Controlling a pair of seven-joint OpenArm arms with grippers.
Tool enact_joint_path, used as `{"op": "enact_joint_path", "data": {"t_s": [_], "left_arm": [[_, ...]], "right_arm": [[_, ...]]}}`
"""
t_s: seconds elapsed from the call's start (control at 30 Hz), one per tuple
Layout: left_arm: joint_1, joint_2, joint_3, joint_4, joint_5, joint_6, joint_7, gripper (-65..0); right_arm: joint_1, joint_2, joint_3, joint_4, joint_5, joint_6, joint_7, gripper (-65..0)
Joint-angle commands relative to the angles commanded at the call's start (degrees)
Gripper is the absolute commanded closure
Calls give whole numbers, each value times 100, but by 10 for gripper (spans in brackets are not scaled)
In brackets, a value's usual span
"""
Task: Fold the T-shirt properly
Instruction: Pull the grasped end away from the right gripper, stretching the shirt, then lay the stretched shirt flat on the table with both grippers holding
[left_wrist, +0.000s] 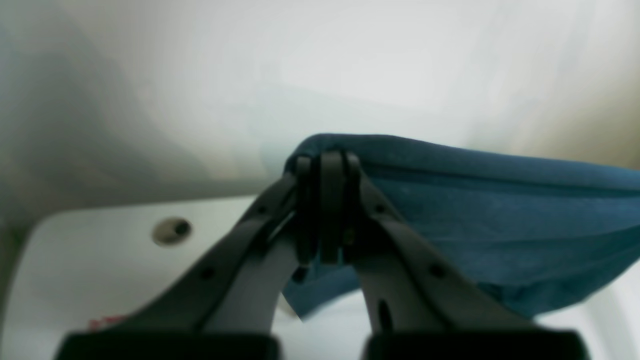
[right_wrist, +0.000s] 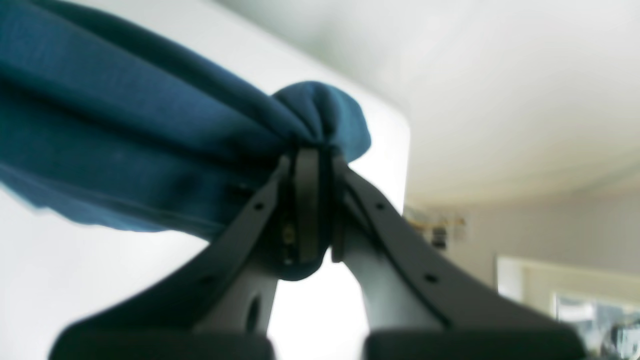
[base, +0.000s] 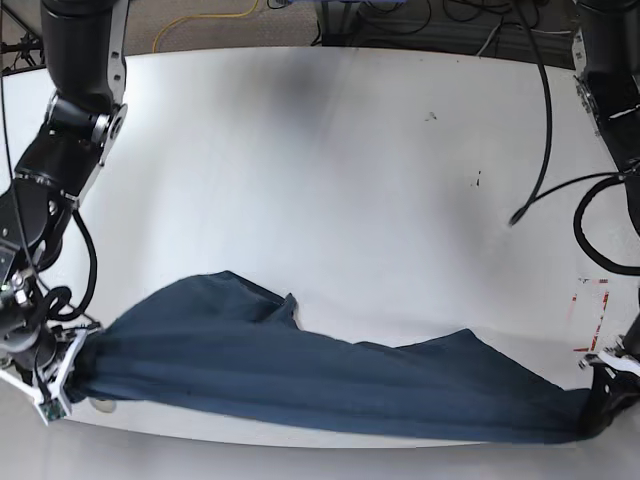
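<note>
While each gripper pinched an end of the T-shirt (base: 310, 375), left gripper (left_wrist: 325, 165) and right gripper (right_wrist: 310, 155) both clamped on bunched cloth, the shirt hung stretched along the near edge of the counter (base: 330, 160). This looked like the spreading step; next it likely needed laying flat and smoothing.

Base cam high up, looking down over whole table (base: 330, 170). Wrist cams close behind each pincer, sharing T-shirt (base: 300, 380) with it.
</note>
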Motion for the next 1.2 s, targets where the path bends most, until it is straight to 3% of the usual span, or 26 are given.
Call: {"op": "enact_joint_path", "data": {"t_s": [0.3, 0.53, 0.7, 0.87, 1.2], "left_arm": [[1916, -141, -325, 457, -220, 0, 70, 0], [2919, -211, -765, 510, -202, -53, 659, 0], [3666, -220, -1451, 501, -167, -352, 985, 0], [4026, -220, -1530, 554, 229, -545, 1046, 0], [4642, -193, -1679, 519, 897, -1231, 1046, 0]], "right_arm": [[-1996, -712, 695, 870, 0, 0, 0, 0], [-3007, -1248, 1020, 897, -18, 0, 35, 0], [-3569, -1442, 1275, 879, 0, 0, 70, 0], [-3947, -1618, 1310, 888, -26, 0, 229, 0], [-4413, -1855, 1319, 879, -35, 0, 237, 0]]}}
